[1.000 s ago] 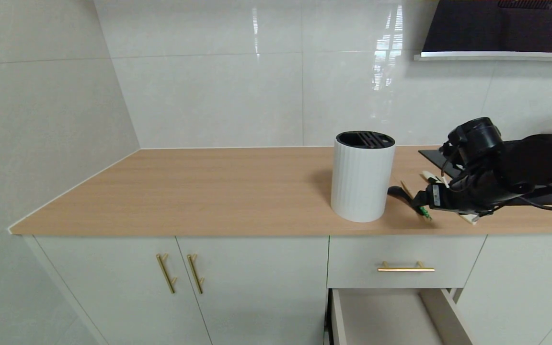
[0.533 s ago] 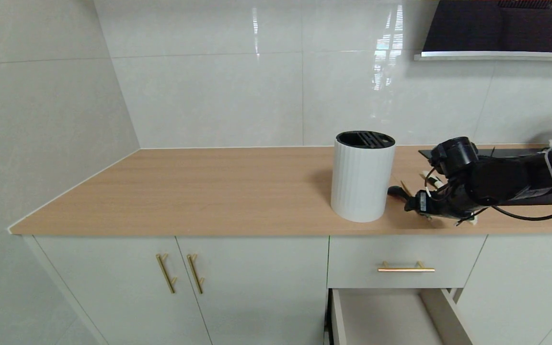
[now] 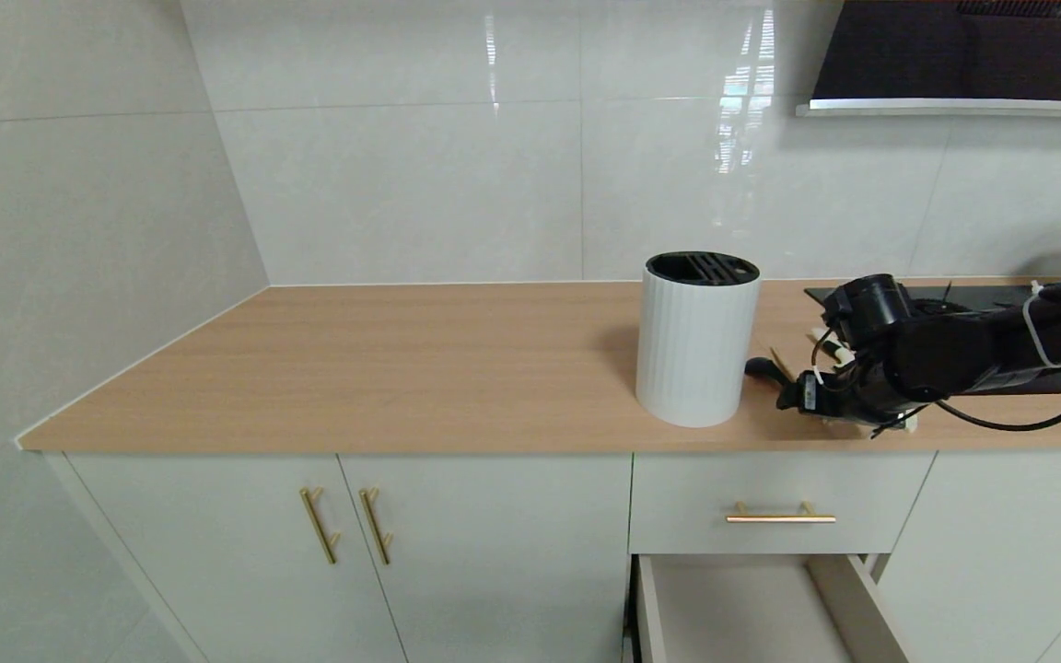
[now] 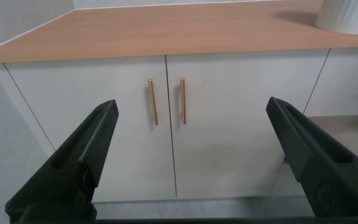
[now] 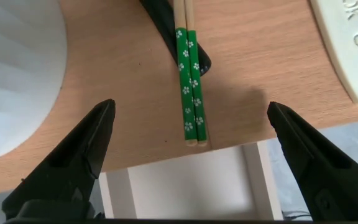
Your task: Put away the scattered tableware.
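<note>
Right pincer (image 5: pixel 189 107) lower, astride chopsticks (image 5: pixel 187 68) near counter edge (image 5: pixel 135 163)

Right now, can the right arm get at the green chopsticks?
Probably yes. The right tool is open directly over the green chopsticks, one finger either side, nothing between; the white utensil holder stands clear to one side.

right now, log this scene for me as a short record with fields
container: white ribbed utensil holder, upright on wooden countertop
tableware: green-flowered chopsticks beside the holder, lying across a black utensil
right hand: open, fingers either side of the chopsticks, not gripping
left hand: open, facing cabinet doors
drawer: lower one, open
</note>
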Controlling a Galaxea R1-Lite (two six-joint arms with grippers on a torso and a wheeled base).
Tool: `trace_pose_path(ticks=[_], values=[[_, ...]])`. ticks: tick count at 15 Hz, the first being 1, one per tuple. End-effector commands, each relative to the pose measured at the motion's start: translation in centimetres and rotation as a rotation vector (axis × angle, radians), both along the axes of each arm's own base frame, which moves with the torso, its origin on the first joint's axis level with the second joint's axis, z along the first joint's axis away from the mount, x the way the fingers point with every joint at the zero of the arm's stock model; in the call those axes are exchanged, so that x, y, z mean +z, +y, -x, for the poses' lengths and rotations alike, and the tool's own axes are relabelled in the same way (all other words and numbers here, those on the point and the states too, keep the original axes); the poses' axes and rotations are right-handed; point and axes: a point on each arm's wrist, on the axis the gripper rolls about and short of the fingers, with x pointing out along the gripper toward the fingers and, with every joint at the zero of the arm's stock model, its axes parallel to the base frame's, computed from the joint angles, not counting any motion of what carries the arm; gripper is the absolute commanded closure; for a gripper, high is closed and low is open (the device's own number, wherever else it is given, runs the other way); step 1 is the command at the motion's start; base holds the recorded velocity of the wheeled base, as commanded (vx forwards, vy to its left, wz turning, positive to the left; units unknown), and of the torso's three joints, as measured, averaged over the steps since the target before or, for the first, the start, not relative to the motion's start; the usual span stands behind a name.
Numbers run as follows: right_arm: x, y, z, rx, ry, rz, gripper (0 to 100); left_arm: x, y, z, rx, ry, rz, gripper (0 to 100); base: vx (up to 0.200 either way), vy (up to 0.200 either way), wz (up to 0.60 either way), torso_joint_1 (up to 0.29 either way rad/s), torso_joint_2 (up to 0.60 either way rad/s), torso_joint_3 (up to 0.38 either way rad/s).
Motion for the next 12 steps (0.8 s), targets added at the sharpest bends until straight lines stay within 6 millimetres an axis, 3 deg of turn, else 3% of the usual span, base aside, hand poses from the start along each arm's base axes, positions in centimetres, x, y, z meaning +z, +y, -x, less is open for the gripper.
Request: trace_pose_path(ticks=[1,7,10,12], values=[[-0.1,0.0,0.0,0.001,0.003,0.0,100,0.0,0.0,0.0,0.0,0.001,0.0,0,0.0,0.0,0.0,0.0,0.0,0.0],[-0.6,0.1,-0.1,0.001,0.015,0.003,100,0.0,0.0,0.0,0.0,0.001,-0.002,0,0.0,0.0,0.0,0.0,0.0,0.0],[1.6,-0.1,0.7,-0.004,-0.035,-0.007,100,0.0,0.0,0.0,0.0,0.001,0.0,0,0.0,0.0,0.0,0.0,0.0,0.0],[4.2,-0.4,1.9,-0.014,-0.093,-0.027,100,0.0,0.0,0.0,0.0,0.001,0.0,0,0.0,0.0,0.0,0.0,0.0,0.0]])
